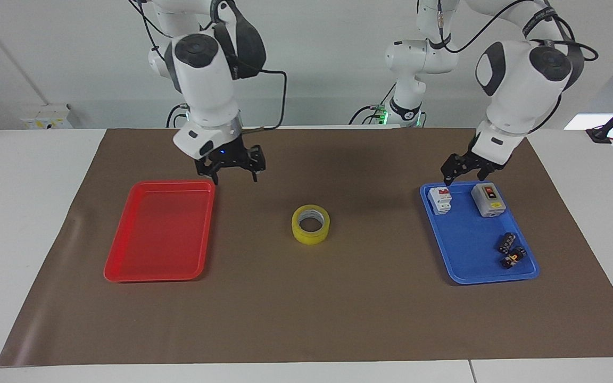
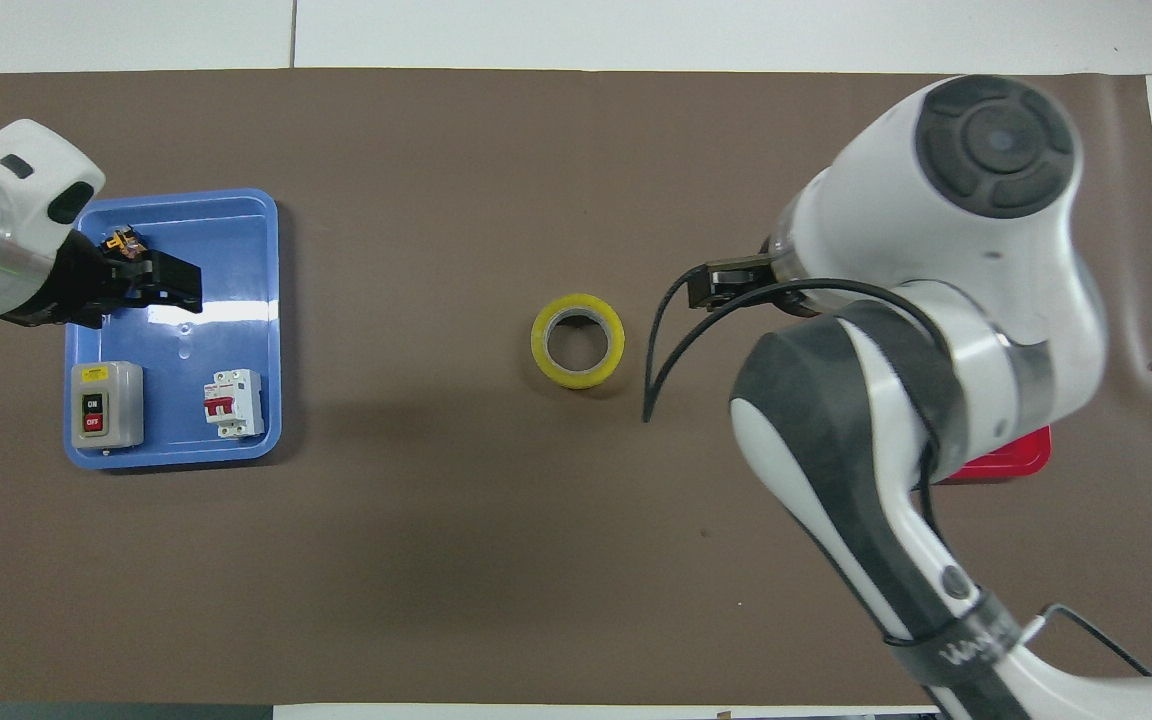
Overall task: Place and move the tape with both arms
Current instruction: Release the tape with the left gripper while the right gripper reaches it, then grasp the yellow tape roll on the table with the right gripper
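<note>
1. The tape [image 1: 311, 224] lies flat on the brown mat [image 1: 338, 319] in the middle of the worktop [image 1: 19, 213], its hole facing up, between the red tray [image 1: 125, 266] and the blue tray [image 1: 477, 274] and well apart from both. Nothing touches it.
2. The right gripper [image 1: 233, 174] hangs in the air over the mat, just beside the long inner edge of the red tray – its fingers [image 1: 214, 177] are spread wide and hold nothing.
3. The left gripper [image 1: 465, 173] is raised over the middle of the blue tray. Its fingers [image 1: 448, 178] are parted and empty too.
4. In the blue tray – toward the left arm's end of the worktop – the breaker and a grey switch box [image 1: 488, 200] sit side by side at the end nearer the robots, and two small dark parts [image 1: 511, 251] lie farther out.
5. From overhead, the right arm [image 2: 936, 300] covers nearly all of the red tray, so only one corner shows.
</note>
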`<control>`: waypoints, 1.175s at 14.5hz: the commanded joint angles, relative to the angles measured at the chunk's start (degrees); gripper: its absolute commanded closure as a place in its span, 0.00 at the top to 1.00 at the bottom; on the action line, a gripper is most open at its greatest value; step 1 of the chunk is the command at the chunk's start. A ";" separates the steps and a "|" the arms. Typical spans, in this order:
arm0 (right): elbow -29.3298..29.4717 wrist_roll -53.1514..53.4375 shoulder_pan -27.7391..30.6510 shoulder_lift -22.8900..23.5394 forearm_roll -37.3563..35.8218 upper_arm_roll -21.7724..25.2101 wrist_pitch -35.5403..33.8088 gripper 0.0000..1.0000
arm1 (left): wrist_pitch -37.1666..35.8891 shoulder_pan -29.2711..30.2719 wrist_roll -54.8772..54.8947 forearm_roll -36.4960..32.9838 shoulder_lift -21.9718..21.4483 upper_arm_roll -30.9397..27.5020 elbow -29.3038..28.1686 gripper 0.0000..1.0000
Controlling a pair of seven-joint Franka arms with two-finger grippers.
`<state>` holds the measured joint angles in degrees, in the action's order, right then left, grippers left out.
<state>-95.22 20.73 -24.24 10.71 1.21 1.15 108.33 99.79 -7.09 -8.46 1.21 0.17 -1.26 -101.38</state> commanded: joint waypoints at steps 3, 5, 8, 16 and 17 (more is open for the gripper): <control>-1.99 5.27 -4.50 8.77 0.90 0.17 13.63 1.00 | -12.41 4.45 5.83 1.42 0.27 0.12 10.48 1.00; -2.33 9.84 -7.56 13.26 0.81 0.17 20.75 1.00 | -14.53 5.07 5.91 1.42 0.36 0.12 12.69 1.00; -6.36 7.59 -7.76 13.11 0.72 0.17 24.02 1.00 | -16.64 5.24 6.18 1.42 -0.95 0.12 11.65 1.00; -13.75 -3.24 -8.37 12.23 0.72 0.17 31.85 1.00 | -15.42 5.07 6.09 1.34 -2.37 0.12 9.09 1.00; -14.28 -3.32 -8.46 11.97 0.72 0.17 32.55 0.98 | -15.50 5.07 6.00 1.34 -2.37 0.12 9.09 1.00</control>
<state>-106.14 19.24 -32.63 24.95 1.25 1.24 138.71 84.41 -2.56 -3.14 1.34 -0.64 -1.34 -90.54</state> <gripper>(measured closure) 0.000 0.000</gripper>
